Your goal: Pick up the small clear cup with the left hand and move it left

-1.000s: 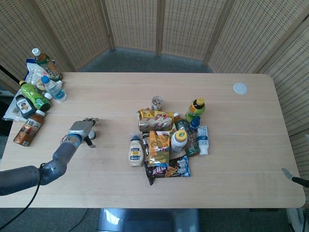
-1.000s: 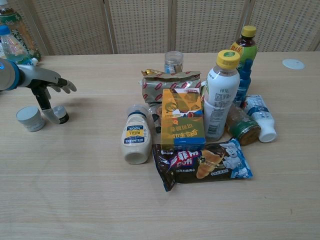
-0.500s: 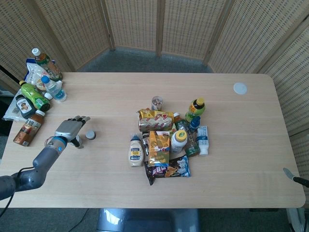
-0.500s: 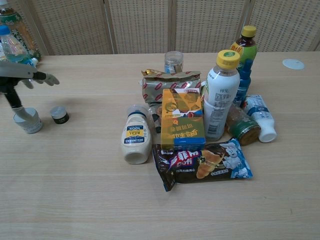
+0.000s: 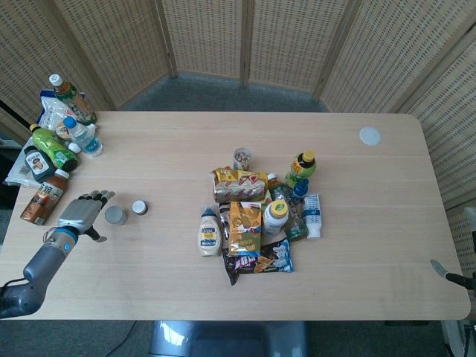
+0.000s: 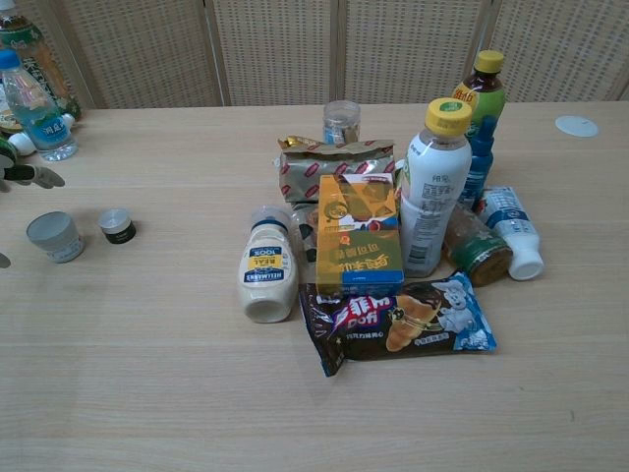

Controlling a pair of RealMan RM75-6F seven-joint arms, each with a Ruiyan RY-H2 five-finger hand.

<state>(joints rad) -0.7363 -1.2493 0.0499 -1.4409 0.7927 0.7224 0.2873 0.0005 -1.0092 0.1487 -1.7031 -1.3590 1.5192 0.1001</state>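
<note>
The small clear cup [image 5: 115,216] [image 6: 54,237] stands upright on the table, left of a small dark jar with a silver lid [image 5: 139,207] [image 6: 118,225]. My left hand [image 5: 80,214] lies just left of the cup, fingers spread, holding nothing and not touching it. In the chest view only its fingertips [image 6: 35,176] show at the left edge. At the bottom right edge of the head view, a thin dark part of my right hand [image 5: 448,273] pokes in; its fingers cannot be made out.
A heap of snack packs and bottles [image 5: 256,216] fills the table's middle, with a mayonnaise bottle [image 5: 208,232] at its left. Several bottles [image 5: 52,145] crowd the far left edge. A white lid [image 5: 370,135] lies at the back right.
My left hand has drawn back to the left and away from the cup. The cup now stands alone, left of the small dark jar.
</note>
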